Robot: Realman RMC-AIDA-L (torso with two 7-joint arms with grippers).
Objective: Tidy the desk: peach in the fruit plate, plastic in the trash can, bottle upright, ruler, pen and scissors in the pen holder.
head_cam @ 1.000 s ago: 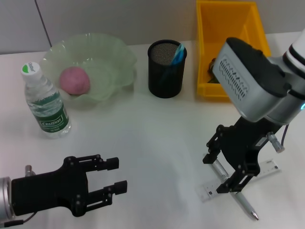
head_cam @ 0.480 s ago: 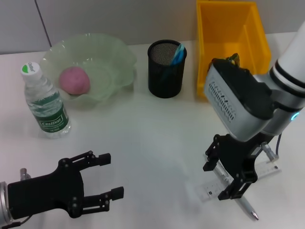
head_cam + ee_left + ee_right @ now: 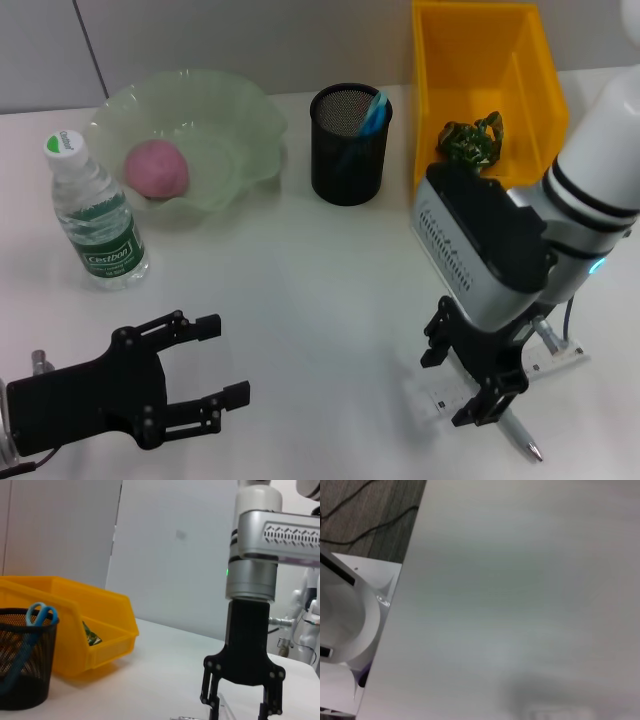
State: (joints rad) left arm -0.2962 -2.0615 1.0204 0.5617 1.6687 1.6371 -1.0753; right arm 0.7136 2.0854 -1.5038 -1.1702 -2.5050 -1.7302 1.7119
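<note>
A pink peach [image 3: 155, 168] lies in the green fruit plate [image 3: 235, 120]. The bottle [image 3: 95, 215] stands upright to the plate's left. Blue scissors [image 3: 372, 112] stick out of the black mesh pen holder [image 3: 348, 150]. Crumpled green plastic [image 3: 470, 140] lies in the yellow bin [image 3: 480, 60]. At the front right, a clear ruler [image 3: 437, 398] lies crossed by a silver pen [image 3: 520, 435]. My right gripper [image 3: 453, 385] is open and low over them, its fingers on either side of where they cross. My left gripper [image 3: 215, 362] is open at the front left, holding nothing.
The left wrist view shows my right gripper [image 3: 240, 705] low over the table to the right of the pen holder [image 3: 25, 665] and the yellow bin [image 3: 75, 625]. White tabletop [image 3: 320, 290] lies between the two arms.
My right gripper has come down and shifted left over the ruler and pen, uncovering the plastic in the bin. The left gripper has drawn back toward the front left.
</note>
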